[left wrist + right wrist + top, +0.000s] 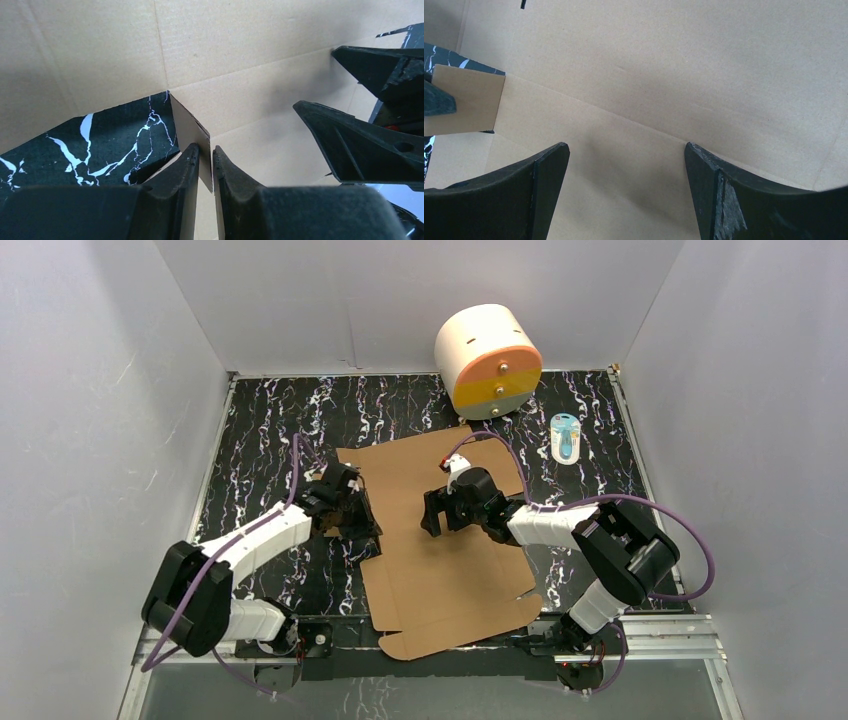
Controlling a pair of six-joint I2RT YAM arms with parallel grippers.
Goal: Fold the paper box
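Your paper box lies mostly flat, central on the black marbled table, with its near edge reaching the arm bases. Your left gripper is pinched on a small side flap, which stands upright at the sheet's left edge. Your right gripper is spread wide over the sheet's middle, holding nothing. Behind are a white cylinder with an orange-yellow face and a small blue tool in a blister pack, its print too small to read
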